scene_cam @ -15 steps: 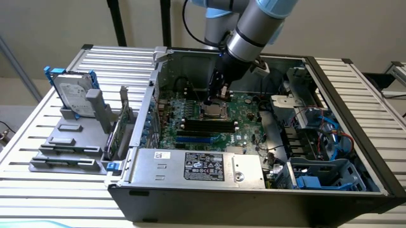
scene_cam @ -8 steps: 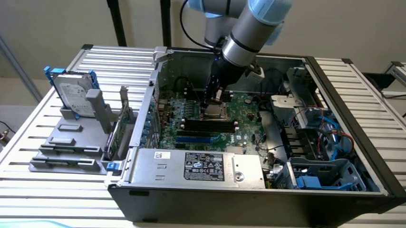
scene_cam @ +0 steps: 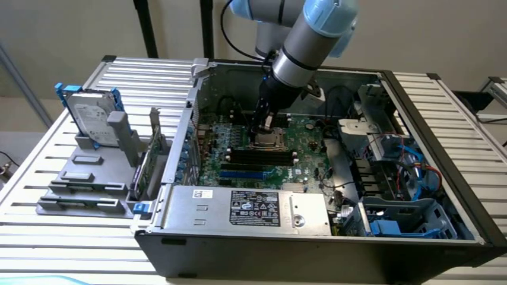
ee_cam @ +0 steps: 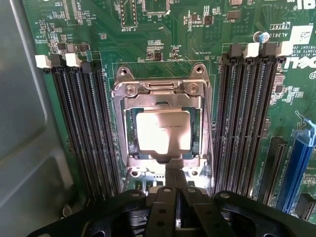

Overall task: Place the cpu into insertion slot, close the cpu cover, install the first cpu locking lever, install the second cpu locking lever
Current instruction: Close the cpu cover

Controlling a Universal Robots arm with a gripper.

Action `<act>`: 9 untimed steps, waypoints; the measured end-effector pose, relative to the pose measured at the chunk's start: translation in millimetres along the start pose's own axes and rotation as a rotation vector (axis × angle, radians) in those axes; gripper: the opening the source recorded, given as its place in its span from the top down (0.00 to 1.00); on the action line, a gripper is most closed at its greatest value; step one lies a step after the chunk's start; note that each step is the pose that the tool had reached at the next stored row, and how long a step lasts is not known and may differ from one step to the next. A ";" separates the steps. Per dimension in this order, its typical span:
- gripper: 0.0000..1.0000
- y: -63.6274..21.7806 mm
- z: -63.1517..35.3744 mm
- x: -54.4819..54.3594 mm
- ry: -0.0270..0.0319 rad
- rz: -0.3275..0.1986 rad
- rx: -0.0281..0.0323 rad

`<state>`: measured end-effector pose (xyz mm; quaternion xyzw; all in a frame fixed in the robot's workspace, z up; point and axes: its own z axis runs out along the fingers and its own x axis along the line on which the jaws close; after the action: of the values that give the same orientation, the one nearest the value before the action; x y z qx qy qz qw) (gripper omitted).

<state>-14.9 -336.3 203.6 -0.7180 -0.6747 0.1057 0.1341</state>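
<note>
- an open black metal computer case (scene_cam: 237, 261) sits on the slatted metal worktop (scene_cam: 71, 237) and holds a green circuit board (ee_cam: 163, 44).
- the small square insertion slot (ee_cam: 132, 140) holds the flat silver-grey cpu (ee_cam: 163, 131).
- the thin silver cpu cover (ee_cam: 163, 90) lies flat, framing the chip.
- the gripper (ee_cam: 176, 173) has its black fingers (ee_cam: 167, 195) clenched together, tips at the cover's edge.

square metal chip (ee_cam: 163, 132): dull silver-grey
metal frame plate (ee_cam: 148, 101): silver
circuit board (ee_cam: 168, 44): green
long memory slots (ee_cam: 84, 133): black
long slot (ee_cam: 300, 160): blue
</note>
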 end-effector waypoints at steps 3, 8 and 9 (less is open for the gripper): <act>0.89 0.8 2.5 -0.1 0.0002 0.000 -0.0010; 0.89 1.6 5.4 -0.2 0.0004 0.001 -0.0035; 0.89 1.6 6.0 -0.2 0.0005 0.001 -0.0041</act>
<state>-15.5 -336.3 197.5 -0.7186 -0.6746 0.1042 0.1328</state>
